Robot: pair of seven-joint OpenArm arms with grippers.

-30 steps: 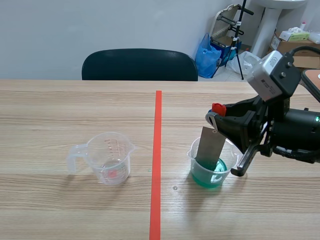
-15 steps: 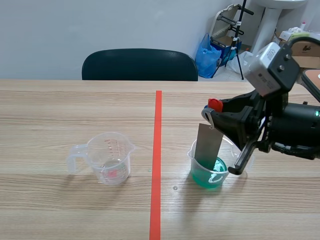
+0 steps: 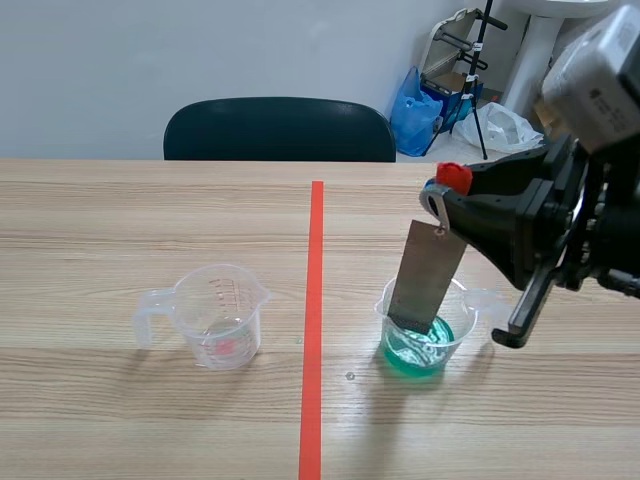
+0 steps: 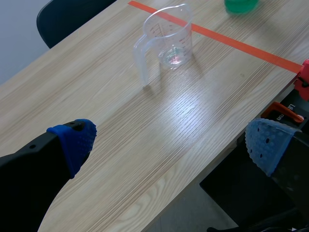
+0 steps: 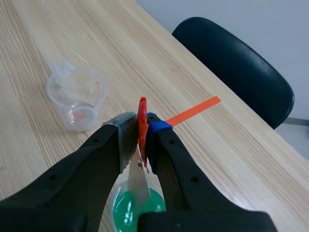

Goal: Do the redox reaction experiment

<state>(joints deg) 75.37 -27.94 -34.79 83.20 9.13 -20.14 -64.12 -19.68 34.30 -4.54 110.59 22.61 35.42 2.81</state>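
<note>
Wooden counter point(image 3: 150, 430) bears a clear plastic cup of green liquid point(image 3: 443, 347); right hand point(image 5: 141, 126) above pinches a red-clipped grey metal strip point(image 3: 428, 275) dipped inside, seemingly due a straight lift.

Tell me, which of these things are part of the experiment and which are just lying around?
In use: metal strip, lower end inside the cup of green liquid; red clip atop it; right gripper, shut on that clip; clear measuring cup.
Lying about: black chair; blue bag; white bag.
</note>
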